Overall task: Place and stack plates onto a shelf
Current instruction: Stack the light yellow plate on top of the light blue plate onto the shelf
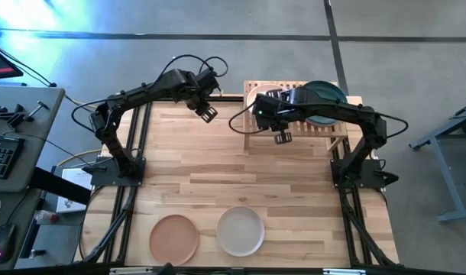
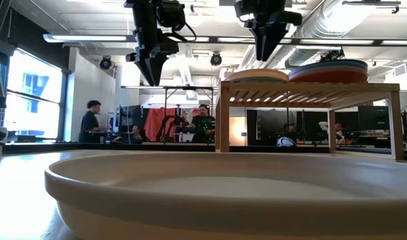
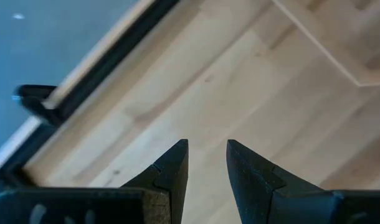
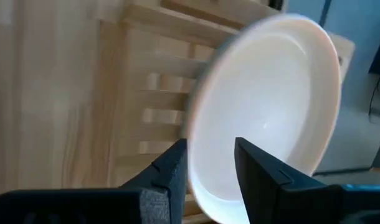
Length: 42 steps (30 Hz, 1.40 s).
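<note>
The bamboo shelf [image 1: 294,122] stands at the table's far edge. A cream plate [image 1: 257,95] lies flat on its left half, and a stack of plates with a dark teal one on top [image 1: 326,101] fills the right half. My right gripper [image 4: 210,155] hangs open just above the cream plate's near rim [image 4: 202,124], clear of it in the low view [image 2: 265,57]. My left gripper [image 3: 207,149] is open over bare table left of the shelf [image 1: 208,113]. A terracotta plate [image 1: 173,237] and a grey-white plate [image 1: 241,231] lie flat near the front edge.
The wide middle of the wooden tabletop [image 1: 241,176] is bare between the shelf and the two front plates. The grey-white plate [image 2: 203,193] fills the low view's foreground. A desk with a keyboard [image 1: 0,156] stands beyond the table's left side. People sit in the room behind.
</note>
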Each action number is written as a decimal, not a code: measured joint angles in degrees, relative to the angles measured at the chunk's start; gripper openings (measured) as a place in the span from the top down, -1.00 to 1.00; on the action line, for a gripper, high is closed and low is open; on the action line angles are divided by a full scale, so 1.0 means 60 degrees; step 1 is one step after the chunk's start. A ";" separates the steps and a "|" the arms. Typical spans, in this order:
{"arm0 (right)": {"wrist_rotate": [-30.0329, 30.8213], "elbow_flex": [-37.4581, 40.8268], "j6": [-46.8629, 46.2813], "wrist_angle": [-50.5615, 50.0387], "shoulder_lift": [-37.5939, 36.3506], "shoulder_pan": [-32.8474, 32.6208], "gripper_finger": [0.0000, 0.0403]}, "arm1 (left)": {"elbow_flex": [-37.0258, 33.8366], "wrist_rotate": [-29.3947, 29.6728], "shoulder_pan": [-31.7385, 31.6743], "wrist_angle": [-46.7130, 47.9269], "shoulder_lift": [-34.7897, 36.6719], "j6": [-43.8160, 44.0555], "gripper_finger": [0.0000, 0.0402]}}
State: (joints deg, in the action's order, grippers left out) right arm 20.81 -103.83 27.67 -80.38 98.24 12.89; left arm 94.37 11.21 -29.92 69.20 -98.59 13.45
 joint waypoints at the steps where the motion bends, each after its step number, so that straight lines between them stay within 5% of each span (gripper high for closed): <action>1: 0.0009 0.0000 -0.0095 0.0054 0.0000 0.0100 0.46 | 0.0000 -0.0149 0.0020 0.0001 0.0000 0.0000 0.51; 18: -0.2172 0.0270 -0.0352 0.0661 0.0065 0.1726 0.46 | 0.0000 -0.0314 0.0194 -0.0003 0.0000 -0.0004 0.51; 42: -0.2220 0.0280 -0.0377 0.0946 0.0718 0.1730 0.46 | 0.0000 -0.0314 0.0191 0.0001 0.0000 -0.0022 0.51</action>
State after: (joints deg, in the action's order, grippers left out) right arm 7.49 -102.15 25.41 -74.71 102.54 23.27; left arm 94.37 9.32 -28.77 69.21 -98.59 13.32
